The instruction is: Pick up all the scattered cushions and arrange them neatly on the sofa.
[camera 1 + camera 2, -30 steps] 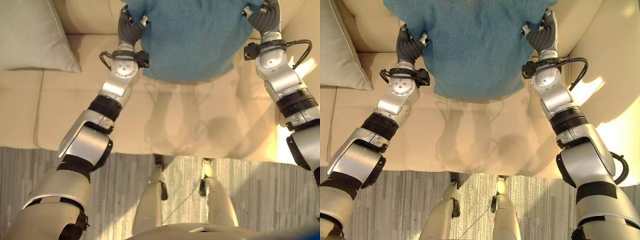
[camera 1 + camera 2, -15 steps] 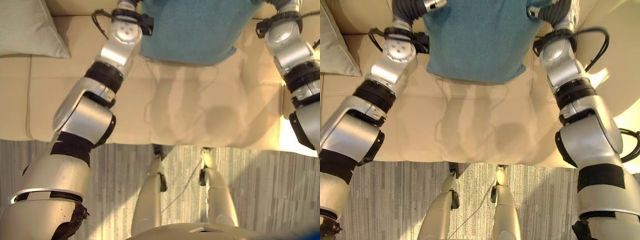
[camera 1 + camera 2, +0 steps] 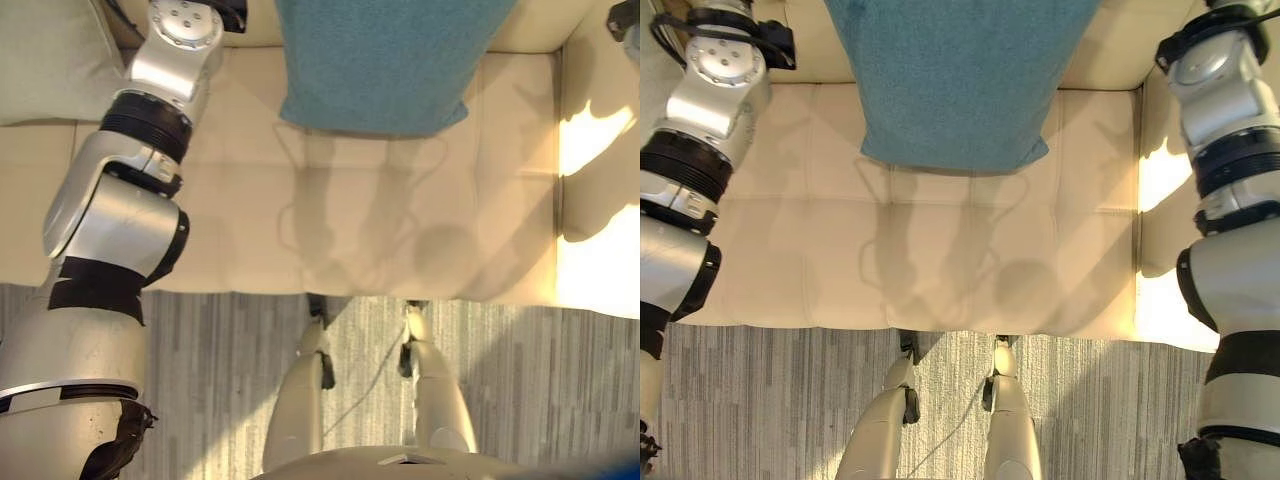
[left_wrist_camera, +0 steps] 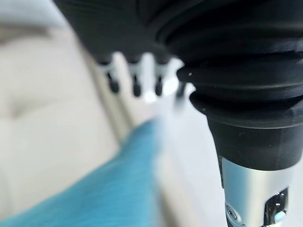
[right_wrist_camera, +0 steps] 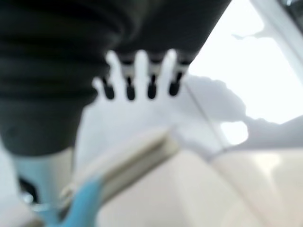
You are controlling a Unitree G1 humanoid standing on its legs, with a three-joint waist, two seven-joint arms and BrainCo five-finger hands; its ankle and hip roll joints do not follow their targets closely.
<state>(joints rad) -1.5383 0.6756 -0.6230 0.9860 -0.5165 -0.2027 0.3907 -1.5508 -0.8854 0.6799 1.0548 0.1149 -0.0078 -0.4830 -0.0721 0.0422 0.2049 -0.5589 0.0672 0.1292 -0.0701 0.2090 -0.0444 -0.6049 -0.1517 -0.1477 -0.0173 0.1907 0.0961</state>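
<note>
light: sunlit patch right of sofa (image 3: pixel 590 270) | shadows: soft | wrist views: blurred

The teal cushion (image 3: pixel 955 75) is a matt, nubbly woven cloth, rough next to the smooth cream sofa (image 3: pixel 940 240), whose stitched seat panels have a soft, leather-like sheen. Near the left hand (image 4: pixel 137 78), a pale grey-green cushion (image 3: pixel 45 60) looks like plain, smooth fabric. The floor (image 3: pixel 220 350) below is streaked grey, matt and carpet-like.
</note>
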